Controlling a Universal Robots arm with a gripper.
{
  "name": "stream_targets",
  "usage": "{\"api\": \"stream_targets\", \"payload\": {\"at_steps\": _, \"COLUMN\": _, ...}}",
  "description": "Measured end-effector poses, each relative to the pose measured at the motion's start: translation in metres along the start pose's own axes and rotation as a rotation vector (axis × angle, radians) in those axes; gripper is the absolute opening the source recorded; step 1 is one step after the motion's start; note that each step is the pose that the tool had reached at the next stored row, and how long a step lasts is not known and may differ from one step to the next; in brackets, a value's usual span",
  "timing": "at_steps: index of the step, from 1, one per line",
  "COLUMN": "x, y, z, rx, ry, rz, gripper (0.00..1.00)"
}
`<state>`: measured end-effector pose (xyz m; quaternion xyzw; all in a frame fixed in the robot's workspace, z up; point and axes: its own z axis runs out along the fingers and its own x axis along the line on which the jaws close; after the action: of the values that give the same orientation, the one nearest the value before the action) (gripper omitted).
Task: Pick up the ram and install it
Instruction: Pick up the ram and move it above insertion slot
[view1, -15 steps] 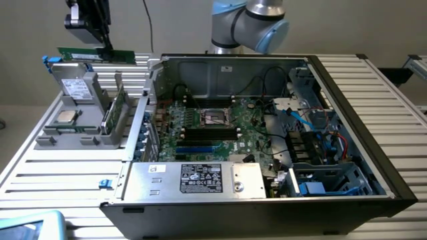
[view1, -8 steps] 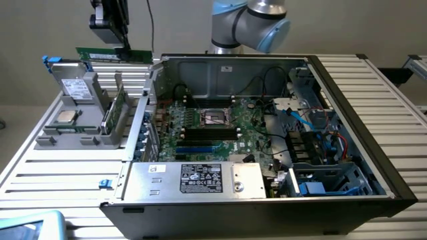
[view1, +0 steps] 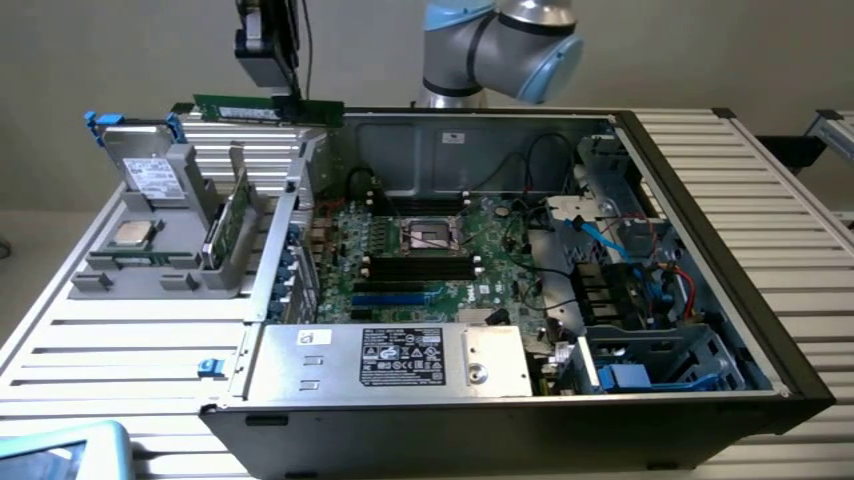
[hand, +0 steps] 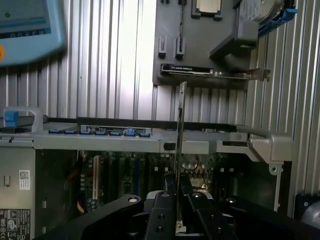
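Note:
The ram (view1: 256, 108) is a thin green stick held level in the air, with my gripper (view1: 284, 92) shut on its end toward the exterior view's right. It hangs above the left wall of the open computer case (view1: 310, 170), well above the motherboard (view1: 400, 285) and its black memory slots (view1: 422, 266). In the wrist view the ram (hand: 181, 125) appears edge-on, rising from between my gripper (hand: 177, 200) fingers (hand: 161, 212), over the case wall (hand: 125, 139) with the motherboard (hand: 150, 170) beneath.
A grey holder stand (view1: 100, 283) at the exterior view's left carries a silver processor chip (view1: 131, 233), a hard drive (view1: 151, 176) and an upright card (view1: 230, 230). The power supply (view1: 387, 358) fills the left part of the case front. A blue-edged screen device (view1: 54, 452) lies at the near left corner.

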<state>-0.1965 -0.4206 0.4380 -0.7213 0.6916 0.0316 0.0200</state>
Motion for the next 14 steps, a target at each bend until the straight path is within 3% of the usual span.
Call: {"api": "stream_targets", "payload": {"at_steps": 14, "x": 0.002, "y": -0.0636, "z": -0.0009, "rx": 0.0, "ry": 0.0, "rz": 0.0, "gripper": 0.15}}
